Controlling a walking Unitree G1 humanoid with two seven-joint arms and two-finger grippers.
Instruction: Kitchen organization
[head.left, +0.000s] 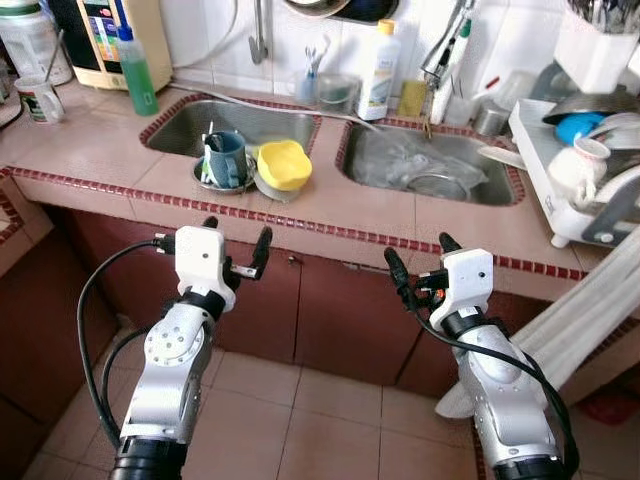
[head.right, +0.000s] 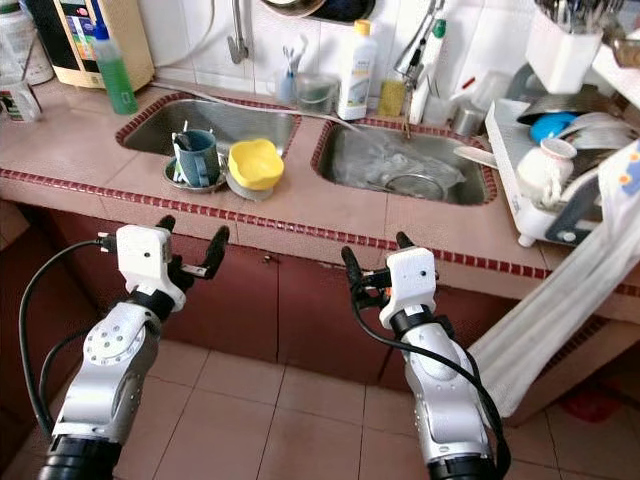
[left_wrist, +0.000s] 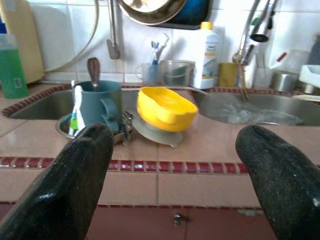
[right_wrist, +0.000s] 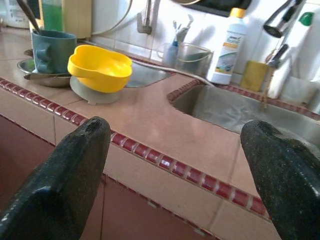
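Head views: your left gripper (head.left: 236, 248) and right gripper (head.left: 418, 262) both hang spread and empty, in front of the counter edge (head.left: 330, 232). The yellow bowl (head.left: 283, 164) sits tilted on a grey lid beside the teal mug (head.left: 226, 157), on the counter in front of the left sink, ahead of the left gripper, so that arm looks nearer.

Left wrist view: bowl dead centre between the fingers (left_wrist: 75, 175).

Right wrist view: bowl off toward the mug side.
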